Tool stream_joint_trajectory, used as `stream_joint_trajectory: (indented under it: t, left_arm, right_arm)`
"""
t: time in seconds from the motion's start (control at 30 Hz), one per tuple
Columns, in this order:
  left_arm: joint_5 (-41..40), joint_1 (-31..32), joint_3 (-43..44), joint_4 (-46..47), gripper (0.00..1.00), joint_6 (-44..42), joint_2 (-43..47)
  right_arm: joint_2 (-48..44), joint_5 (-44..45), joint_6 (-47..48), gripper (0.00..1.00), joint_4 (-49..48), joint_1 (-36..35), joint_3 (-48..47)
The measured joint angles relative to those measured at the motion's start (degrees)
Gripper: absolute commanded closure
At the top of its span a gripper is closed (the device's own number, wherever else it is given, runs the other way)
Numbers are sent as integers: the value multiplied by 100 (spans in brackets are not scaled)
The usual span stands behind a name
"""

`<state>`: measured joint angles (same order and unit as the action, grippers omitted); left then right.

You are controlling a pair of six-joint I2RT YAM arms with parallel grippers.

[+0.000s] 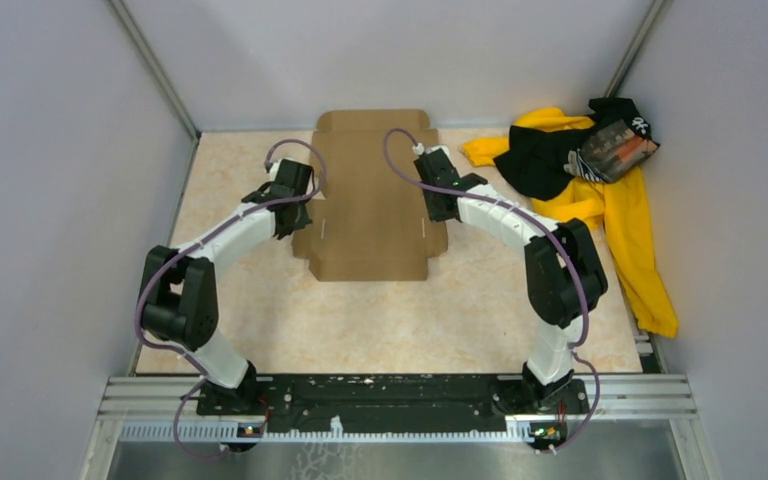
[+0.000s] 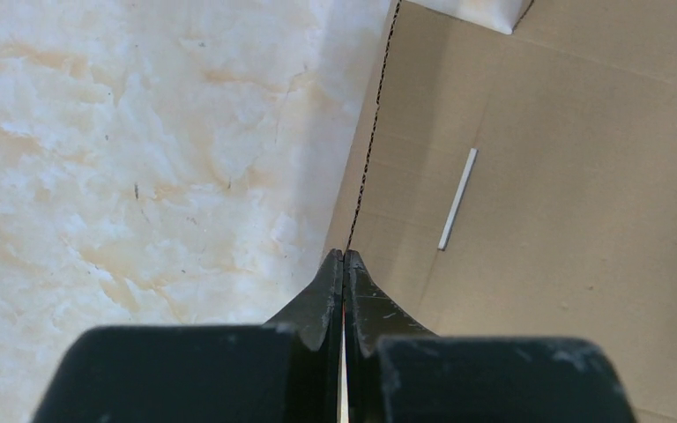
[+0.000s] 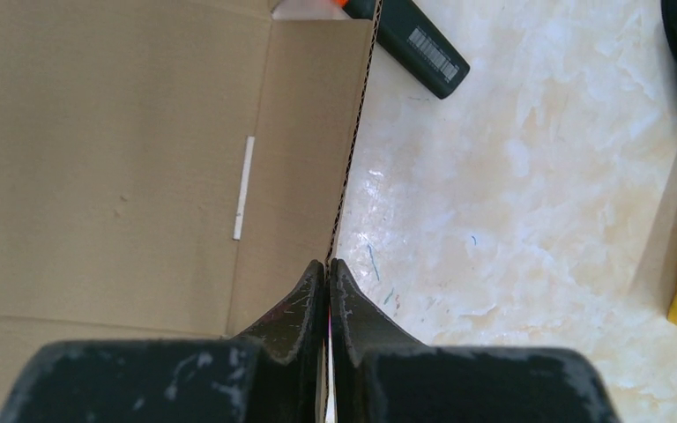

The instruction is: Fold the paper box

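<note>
Flat brown paper box [image 1: 370, 200] lies on marble-look table [image 1: 260, 320], toward far side, btwn two robot arms. The left gripper [image 2: 344, 254] is pinched tight on box's left edge; the right gripper [image 3: 328, 263] pinches its right edge. Yellow-and-black clothing pile [image 1: 600, 190] sits far right, apart from box.

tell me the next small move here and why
Probably raise both wrists a little and swing them inward, hinging the side flaps up. The left gripper and right gripper are each shut on an opposite side edge of the paper box, which looks flat on the table.
</note>
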<state>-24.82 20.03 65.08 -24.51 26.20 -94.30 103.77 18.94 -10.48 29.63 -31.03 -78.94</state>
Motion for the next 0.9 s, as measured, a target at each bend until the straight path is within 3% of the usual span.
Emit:
stream_joint_trajectory:
  t: [0.9]
  left_arm:
    - [-334,953,881,-509,100,238,-380]
  right_arm:
    - [160,79,-107,100,396,-376,-743]
